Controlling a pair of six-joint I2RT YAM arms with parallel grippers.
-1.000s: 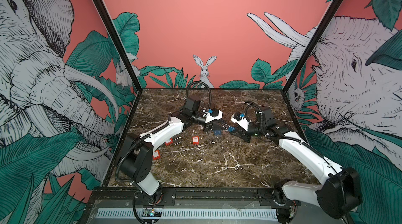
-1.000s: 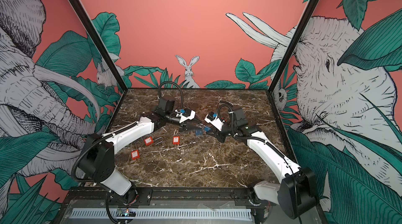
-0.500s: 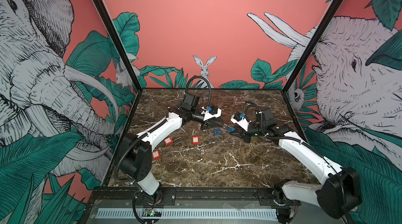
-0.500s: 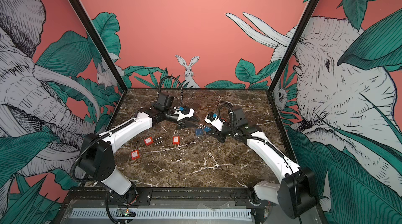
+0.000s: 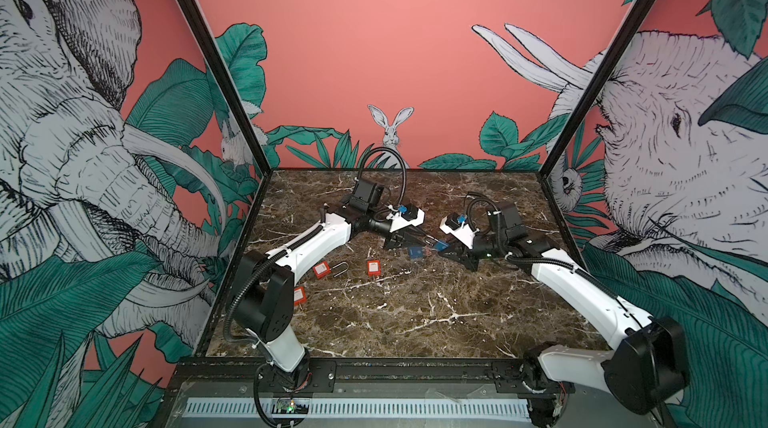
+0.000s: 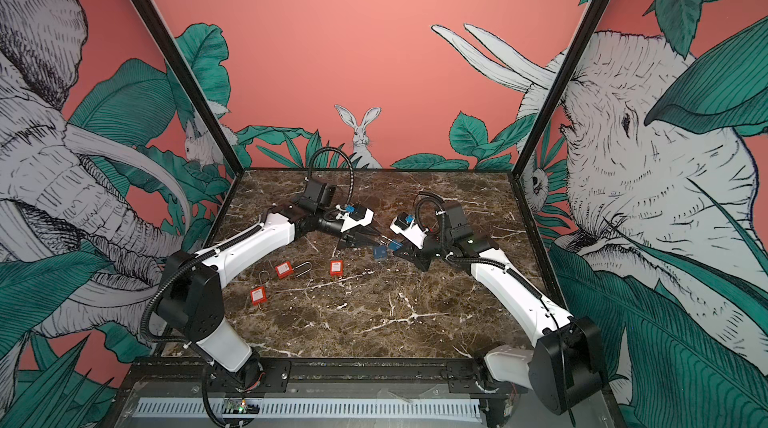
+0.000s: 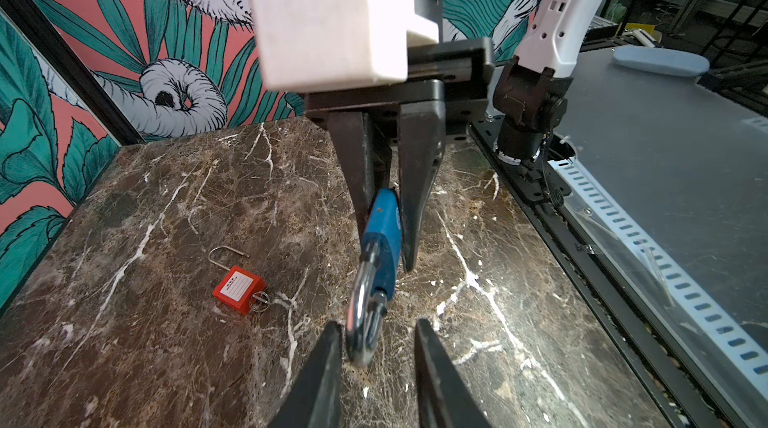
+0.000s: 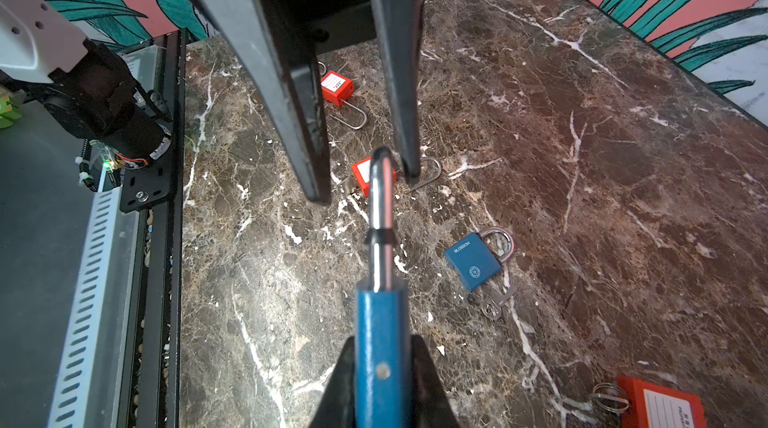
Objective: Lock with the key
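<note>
Toward the back of the bench (image 5: 415, 322), my right pincer (image 8: 380, 343) is pinching the blue padlock (image 8: 380, 318) by the two flat faces of its body, holding it out with the shackle (image 8: 382, 197) pointing at my other arm. The lower end of the body is hidden between my fingers, so I cannot see its keyhole. My left pincer (image 7: 376, 324) stands at the far end of that shackle with its jaws spread, one on each side of the steel bend. In the left wrist view the bend lies close against one finger (image 7: 330, 351) while a clear gap shows on the other side, so I am around the shackle and not clamped on it. Seen edge-on, I cannot tell whether the shackle is pushed home in the body. A second blue padlock (image 8: 473, 260) lies flat on the marble just beside the held one, between my two pincers in both top views, with its shackle closed. A key (image 8: 494, 305) lies at its base, and I cannot tell whether it sits in the keyhole. Three red padlocks (image 5: 321, 269) (image 5: 373, 267) (image 5: 299, 295) lie flat further forward on the left half of the bench, near my left arm and apart from both pincers.
</note>
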